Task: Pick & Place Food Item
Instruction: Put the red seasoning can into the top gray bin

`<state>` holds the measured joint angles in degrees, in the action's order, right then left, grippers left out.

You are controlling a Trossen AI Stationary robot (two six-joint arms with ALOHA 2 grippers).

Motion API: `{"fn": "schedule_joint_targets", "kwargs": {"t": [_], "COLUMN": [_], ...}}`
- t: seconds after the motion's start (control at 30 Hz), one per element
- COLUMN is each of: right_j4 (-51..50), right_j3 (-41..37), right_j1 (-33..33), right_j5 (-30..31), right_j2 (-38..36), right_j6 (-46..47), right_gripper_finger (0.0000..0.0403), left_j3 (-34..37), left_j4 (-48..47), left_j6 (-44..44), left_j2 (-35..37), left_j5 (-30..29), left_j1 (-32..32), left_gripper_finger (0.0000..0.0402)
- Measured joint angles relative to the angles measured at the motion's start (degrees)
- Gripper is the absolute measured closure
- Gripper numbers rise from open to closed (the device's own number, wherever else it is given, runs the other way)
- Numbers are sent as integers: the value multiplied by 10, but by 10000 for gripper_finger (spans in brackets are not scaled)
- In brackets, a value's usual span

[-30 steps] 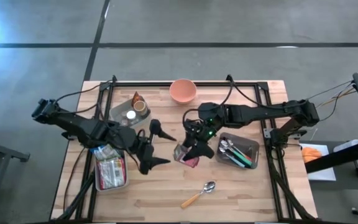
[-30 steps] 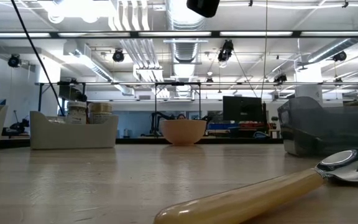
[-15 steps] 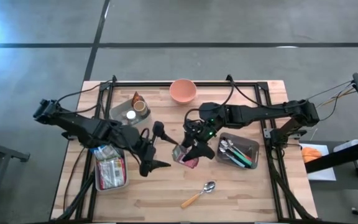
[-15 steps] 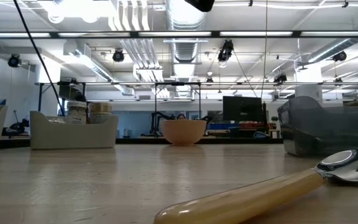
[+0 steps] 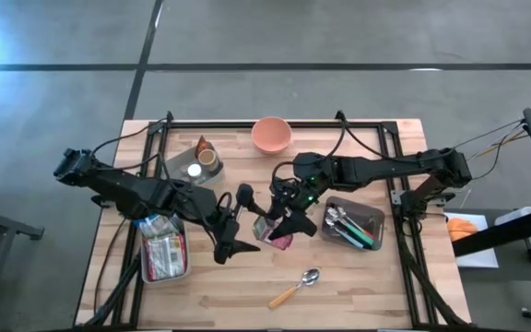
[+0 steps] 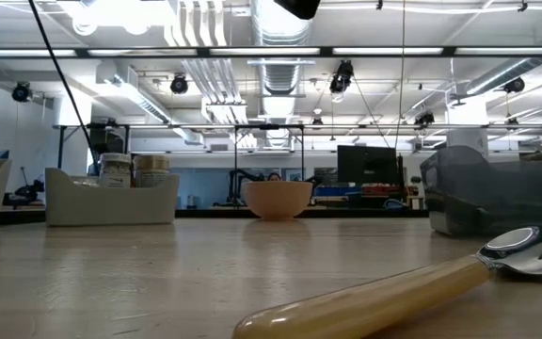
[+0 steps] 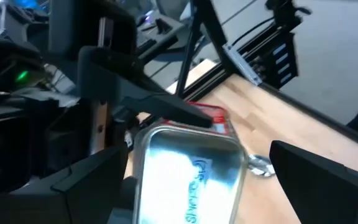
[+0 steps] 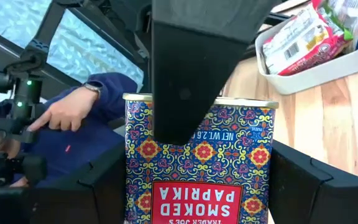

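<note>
Two grippers meet: our right gripper [image 5: 279,224] clamps the paprika tin [image 8: 201,160]; our wide-open, empty left gripper [image 5: 236,224] could knock it loose.

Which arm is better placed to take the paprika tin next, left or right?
Left. Its open hand sits right beside the tin, fingers spread toward it. The right hand already grips the tin, so the left is the free one.

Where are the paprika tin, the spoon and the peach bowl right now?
paprika tin [image 8: 201,165]: right wrist view, patterned front face.
spoon [image 5: 312,275]: high view, metal bowl end.
peach bowl [image 5: 271,135]: high view, inside of the bowl.
</note>
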<state>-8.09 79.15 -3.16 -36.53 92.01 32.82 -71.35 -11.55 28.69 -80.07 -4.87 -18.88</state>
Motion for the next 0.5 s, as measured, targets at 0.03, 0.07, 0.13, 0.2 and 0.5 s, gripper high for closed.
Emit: {"fn": "schedule_joint_targets", "kwargs": {"t": [0.03,0.07,0.13,0.2,0.5], "right_j4": [0,2,4,6,31], "right_j3": [0,0,0,0,0], "right_j1": [0,0,0,0,-4], "right_j5": [0,0,-2,-3,-14], "right_j2": [0,0,0,0,0], "right_j6": [0,0,-2,-2,0], "right_gripper_finger": [128,128,128,128,128], "left_j3": [0,0,0,1,3], "left_j4": [1,3,7,12,23], "left_j6": [0,0,0,1,21], "left_j2": [0,0,0,0,-3], "left_j5": [11,22,34,39,47], "left_j1": [0,0,0,0,0], "left_gripper_finger": [5,5,5,5,41]}}
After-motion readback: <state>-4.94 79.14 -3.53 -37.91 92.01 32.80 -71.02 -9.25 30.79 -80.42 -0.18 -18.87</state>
